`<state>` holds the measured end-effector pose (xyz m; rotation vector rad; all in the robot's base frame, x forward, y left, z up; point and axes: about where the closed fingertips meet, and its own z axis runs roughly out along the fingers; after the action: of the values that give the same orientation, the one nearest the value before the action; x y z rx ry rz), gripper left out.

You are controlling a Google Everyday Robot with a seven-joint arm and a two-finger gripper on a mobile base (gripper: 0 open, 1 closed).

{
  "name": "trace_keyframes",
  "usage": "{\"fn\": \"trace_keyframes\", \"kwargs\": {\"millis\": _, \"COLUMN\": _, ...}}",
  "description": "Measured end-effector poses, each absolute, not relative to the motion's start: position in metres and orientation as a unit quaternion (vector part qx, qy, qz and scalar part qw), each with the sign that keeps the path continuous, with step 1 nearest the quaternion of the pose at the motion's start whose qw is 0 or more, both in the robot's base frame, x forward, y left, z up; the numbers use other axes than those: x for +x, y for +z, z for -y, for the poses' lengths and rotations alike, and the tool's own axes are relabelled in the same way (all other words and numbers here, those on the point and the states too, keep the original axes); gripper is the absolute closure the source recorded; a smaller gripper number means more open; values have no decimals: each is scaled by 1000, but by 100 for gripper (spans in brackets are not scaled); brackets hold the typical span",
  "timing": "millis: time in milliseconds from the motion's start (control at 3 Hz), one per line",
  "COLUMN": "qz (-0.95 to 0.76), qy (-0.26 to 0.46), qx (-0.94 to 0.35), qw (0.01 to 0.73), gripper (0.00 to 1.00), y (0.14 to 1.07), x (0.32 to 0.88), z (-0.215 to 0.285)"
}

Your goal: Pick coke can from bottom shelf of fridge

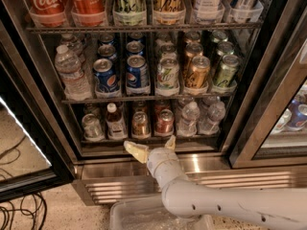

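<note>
Red with a silver top, the coke can (164,121) stands on the bottom shelf (98,140) of the fridge (120,176), a little below the centre of the frame. Just left of it is a copper-brown can (141,123), then a small bottle with a white cap (115,120) and a silver can (91,126). To its right stand two clear water bottles (189,119).

My gripper (153,146) sits in front of the shelf's steel edge, directly below the coke can and the brown can. My two pale fingers (136,150) are spread apart and hold nothing. They are close to the cans but not touching them.

On the rack above, blue Pepsi cans (137,73) stand in rows beside a larger water bottle (72,71) at the left. Pale green, gold and dark green cans fill its right half. At the upper left of the frame, big red Coca-Cola containers (45,1) sit in clear trays. A clear plastic bin (136,217) lies at the bottom edge, under my arm.
</note>
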<state>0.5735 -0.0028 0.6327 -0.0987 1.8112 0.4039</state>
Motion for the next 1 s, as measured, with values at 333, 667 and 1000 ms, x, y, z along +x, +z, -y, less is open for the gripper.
{"fn": "trace_keyframes", "kwargs": {"millis": 333, "qz": -765, "qy": 148, "qx": -18, "qw": 627, "gripper": 0, "y": 633, "x": 582, "z": 11}}
{"fn": "trace_keyframes", "kwargs": {"millis": 667, "qz": -755, "qy": 107, "qx": -7, "qw": 647, "gripper": 0, "y": 632, "x": 585, "z": 18}}
{"fn": "trace_keyframes", "kwargs": {"millis": 1000, "qz": -743, "qy": 88, "qx": 6, "qw": 663, "gripper": 0, "y": 627, "x": 587, "z": 17}}
